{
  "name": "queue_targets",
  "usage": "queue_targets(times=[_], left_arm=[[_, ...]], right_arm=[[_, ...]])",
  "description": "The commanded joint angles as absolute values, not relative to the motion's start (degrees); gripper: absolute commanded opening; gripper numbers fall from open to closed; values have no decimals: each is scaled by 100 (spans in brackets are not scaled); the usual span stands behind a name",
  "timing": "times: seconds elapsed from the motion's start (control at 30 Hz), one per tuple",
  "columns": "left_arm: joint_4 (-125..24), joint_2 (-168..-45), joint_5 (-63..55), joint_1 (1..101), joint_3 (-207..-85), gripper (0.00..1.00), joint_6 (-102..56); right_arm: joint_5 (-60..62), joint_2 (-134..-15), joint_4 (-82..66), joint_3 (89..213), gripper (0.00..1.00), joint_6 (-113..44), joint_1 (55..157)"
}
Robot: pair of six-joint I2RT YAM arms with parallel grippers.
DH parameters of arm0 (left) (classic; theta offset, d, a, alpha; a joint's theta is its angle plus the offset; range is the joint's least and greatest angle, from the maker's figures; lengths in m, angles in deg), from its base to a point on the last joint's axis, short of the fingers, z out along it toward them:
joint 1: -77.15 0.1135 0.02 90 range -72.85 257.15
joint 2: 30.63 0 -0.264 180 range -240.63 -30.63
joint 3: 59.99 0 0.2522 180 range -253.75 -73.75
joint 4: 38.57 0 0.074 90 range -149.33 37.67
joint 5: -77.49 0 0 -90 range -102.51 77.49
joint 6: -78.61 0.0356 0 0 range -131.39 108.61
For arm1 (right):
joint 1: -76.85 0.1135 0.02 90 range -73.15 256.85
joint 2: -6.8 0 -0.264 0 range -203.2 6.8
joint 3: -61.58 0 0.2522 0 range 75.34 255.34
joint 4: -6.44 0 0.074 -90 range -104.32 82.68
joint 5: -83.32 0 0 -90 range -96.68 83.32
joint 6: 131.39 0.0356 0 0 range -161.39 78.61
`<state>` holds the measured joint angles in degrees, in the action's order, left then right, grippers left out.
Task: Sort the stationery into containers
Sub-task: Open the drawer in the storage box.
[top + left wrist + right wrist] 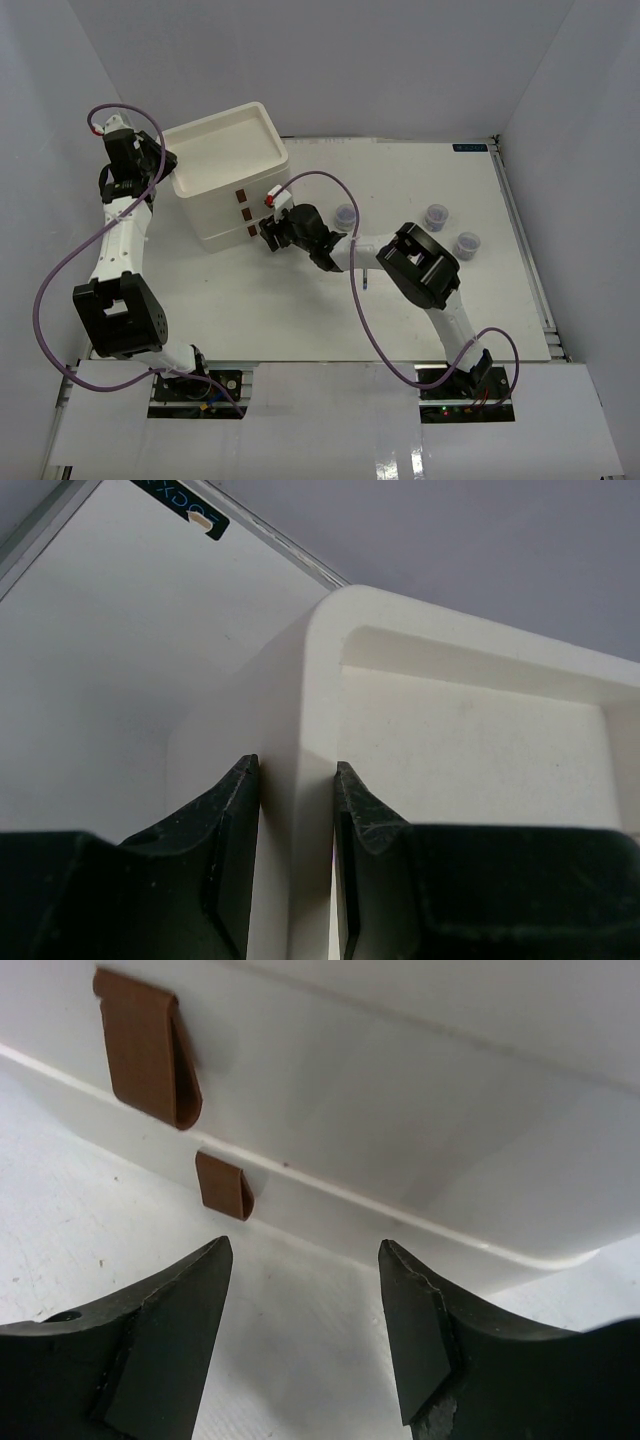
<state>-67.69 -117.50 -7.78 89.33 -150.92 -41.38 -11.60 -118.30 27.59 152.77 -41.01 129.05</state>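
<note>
Step in hand: judged as drawer handling, not pick-up. The drawer unit (232, 180) is steadied by the left gripper (297, 780) while the front is faced by the right gripper (305, 1260). All three drawers look shut in the top view.
Next move: prob. a handle must be hooked or pinched by the rt gripper and a drawer drawn out; calls for lining up on one brown tab w/o shoving the unit, so the left hold has to stay firm.
Left claw: narrowly parted, clenched on the drawer unit's tray rim at a rear corner; one finger is seen outside the wall, one inside the tray, both pressed to the plastic.
Right claw: released, jaws well parted, nothing between them. Low at the unit's front, just off the bottom edge; no contact is seen.
Handles: upper handle (148, 1048) and lower handle (224, 1186) are seen up-left of the jaws in the rt wrist view, not between them.
Stationery: three clear jars are seen on the table right of the unit, near jar (345, 216) just beside the rt arm, far jars (436, 216) and (466, 246) well apart from the unit. A thin pen (365, 284) is partly hidden by the arm. Tape rings: not made out.
Tray top: nothing is seen in it.
</note>
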Motion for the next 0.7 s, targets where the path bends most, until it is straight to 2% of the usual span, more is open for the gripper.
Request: queue_targets(times=[0.0, 0.37, 0.5, 0.53, 0.6, 0.67], left_arm=[[-7474, -11615, -126, 8936, -14819, 23, -4804], [-7465, -11641, 181, 8928, -14846, 52, -4531], [-7457, -11589, 216, 8928, -14846, 76, -4443], [-7457, -11545, 225, 8936, -14863, 88, -4435], [-7466, -11510, 251, 8936, -14889, 96, -4426], [-7465, -11466, 243, 8936, -14942, 98, -4426]], right_arm=[[-1108, -11747, 3223, 15690, 67, -4376, 12756], [-448, -12301, 2810, 16779, 69, -4789, 12493], [-299, -12319, 2695, 16816, 70, -4877, 12483], [-290, -12284, 2756, 16737, 70, -4860, 12492], [-281, -12144, 2879, 16518, 70, -4816, 12510], [-316, -12056, 3011, 16210, 70, -4781, 12562]])
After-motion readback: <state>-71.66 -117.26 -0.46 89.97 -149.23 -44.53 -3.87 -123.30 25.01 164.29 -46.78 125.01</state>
